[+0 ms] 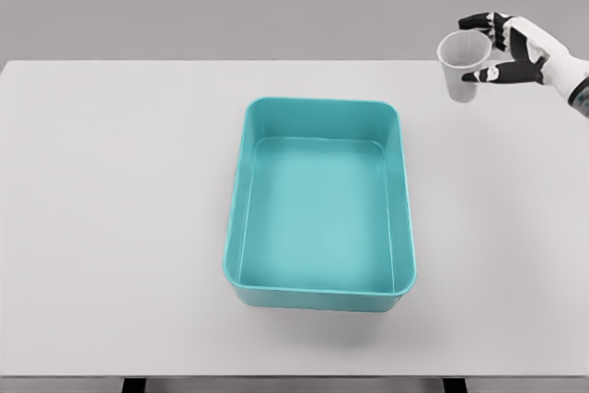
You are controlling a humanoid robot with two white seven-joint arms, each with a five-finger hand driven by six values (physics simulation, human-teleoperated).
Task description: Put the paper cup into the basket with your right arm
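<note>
A white paper cup [462, 64] hangs in the air at the upper right, tilted with its mouth turned toward the left and toward me. My right hand [502, 48] is shut on it, fingers and thumb wrapped around its right side. The teal rectangular basket [237, 218] sits in the middle of the white table, empty, down and to the left of the cup. The cup is above the table's far right part, outside the basket. My left arm does not show.
The white table [110, 227] spans the whole view, with its far edge level with the hand and its front edge near the picture's bottom. A plain grey wall stands behind.
</note>
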